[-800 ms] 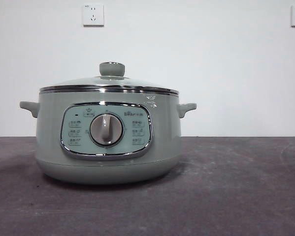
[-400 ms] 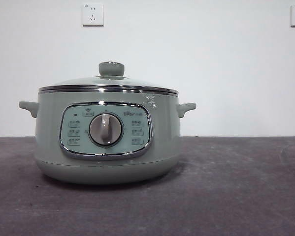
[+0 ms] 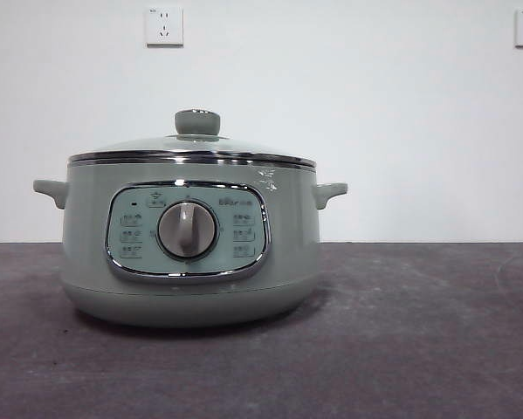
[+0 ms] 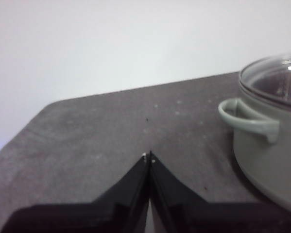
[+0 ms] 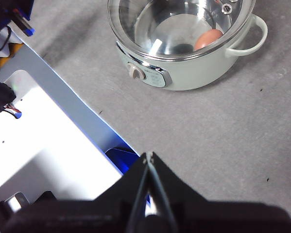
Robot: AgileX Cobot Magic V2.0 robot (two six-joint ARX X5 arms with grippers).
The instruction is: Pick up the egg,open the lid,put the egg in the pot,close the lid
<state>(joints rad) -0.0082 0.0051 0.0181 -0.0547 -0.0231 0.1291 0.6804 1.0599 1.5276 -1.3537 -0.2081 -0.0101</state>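
The sage-green pot [image 3: 191, 253] stands on the dark table, its dial facing the front view. The glass lid [image 3: 191, 147] with its green knob rests shut on the pot's rim. Through the lid [image 5: 181, 19] in the right wrist view I see the brown egg [image 5: 208, 39] lying inside the pot [image 5: 184, 68] by the wall. My right gripper [image 5: 149, 156] hangs high above the table, shut and empty, well away from the pot. Low over the table my left gripper [image 4: 148, 156] is shut and empty, off to the side of the pot's handle [image 4: 247, 119].
Two wall sockets [image 3: 164, 25] sit on the white wall behind. In the right wrist view the table's edge [image 5: 67, 92] runs beside a white robot base [image 5: 38, 141] with cables.
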